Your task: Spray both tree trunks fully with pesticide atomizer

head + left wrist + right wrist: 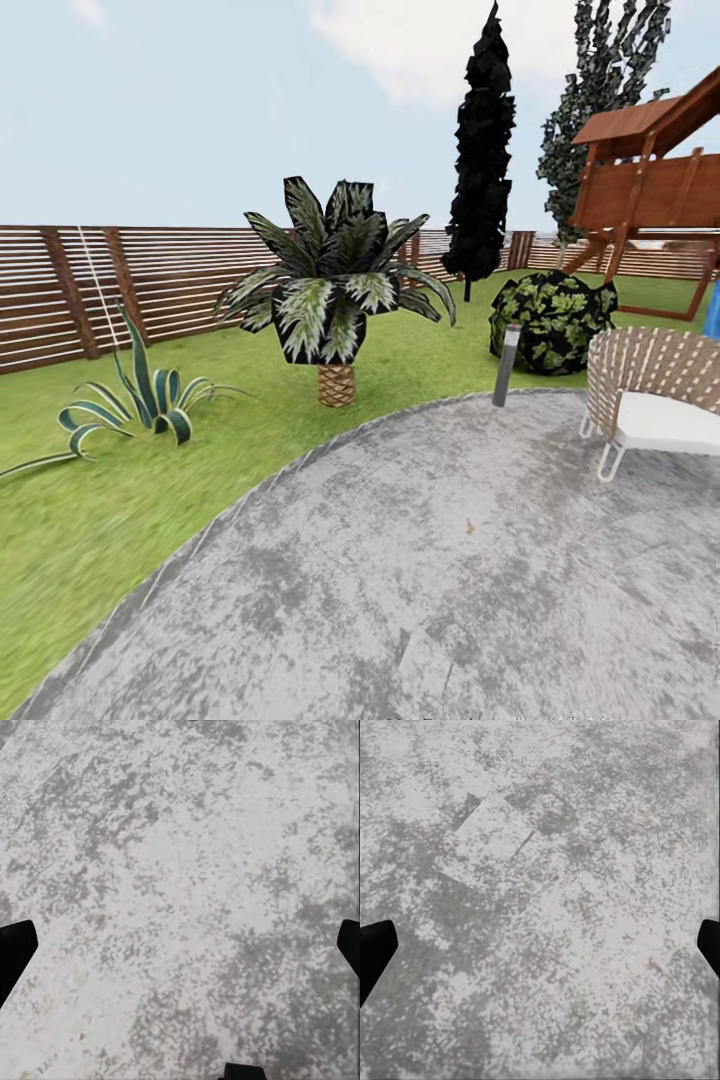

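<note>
- Search-and-approach step, by the look of it: nothing picked up yet, no spraying begun.
- Head view facing across the grey paved patch (450,560) toward the lawn (90,500) and the slatted brown fence (150,280).
- Short palm (335,290) dead ahead, spiky striped plant (140,400) to the left, black cypress-like tree (482,150) further back, round bush (552,320), grey post light (508,362), woven chair (655,395) and wooden play structure (650,180) off to the right.
- Pesticide atomizer: nowhere among these; no thick grey-beige trunks either. Location not tellable from here.
- Left fingers (15,952) spread wide at the frame edges, nothing between them, mottled grey paving below.
- Right fingers (375,949) likewise parted and empty, above paving with a paler square slab (495,832).
- So: no relation to give between atomizer and fingers, beyond apart and unfound.
- Next move, as a judgement: turn or roll the base off the paving onto the grass, sweep the head until the atomizer comes up, then lower one arm to it.
</note>
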